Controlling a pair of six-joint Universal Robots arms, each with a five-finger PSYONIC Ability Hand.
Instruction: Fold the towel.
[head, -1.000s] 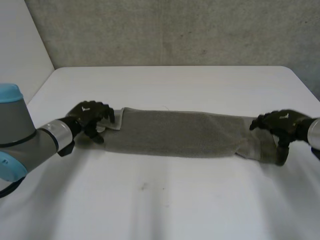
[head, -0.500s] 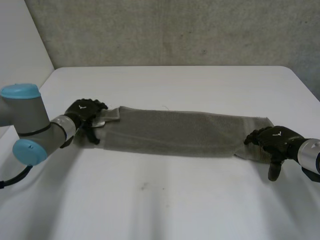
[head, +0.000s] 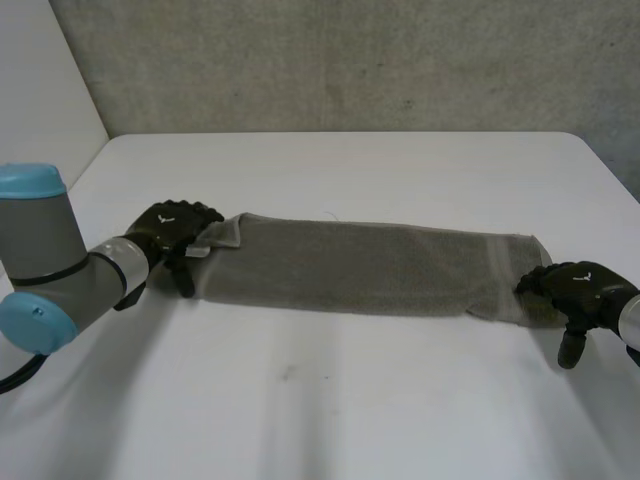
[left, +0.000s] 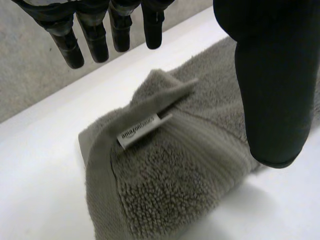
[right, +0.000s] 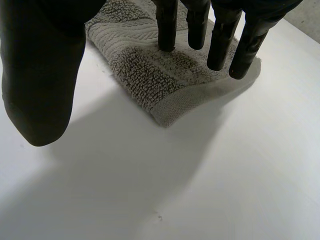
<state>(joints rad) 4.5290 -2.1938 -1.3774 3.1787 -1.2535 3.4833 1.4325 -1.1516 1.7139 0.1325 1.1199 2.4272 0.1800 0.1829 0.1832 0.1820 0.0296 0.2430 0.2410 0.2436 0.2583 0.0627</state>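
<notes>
A grey towel (head: 360, 268), folded into a long strip, lies flat across the white tabletop (head: 330, 410). The left robot hand (head: 172, 228) hovers over its left end and the right robot hand (head: 580, 290) over its right corner, both with straight fingers (right: 197, 22) holding nothing. Likely next: pinch one end and carry it to the other.

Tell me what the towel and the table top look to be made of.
The towel looks like grey-brown terry cloth, probably cotton, matte: raised loop pile, a flat woven band and a sewn label show. The table has a smooth white top with a dull sheen, perhaps laminate or painted board; its look leaves that open.
</notes>
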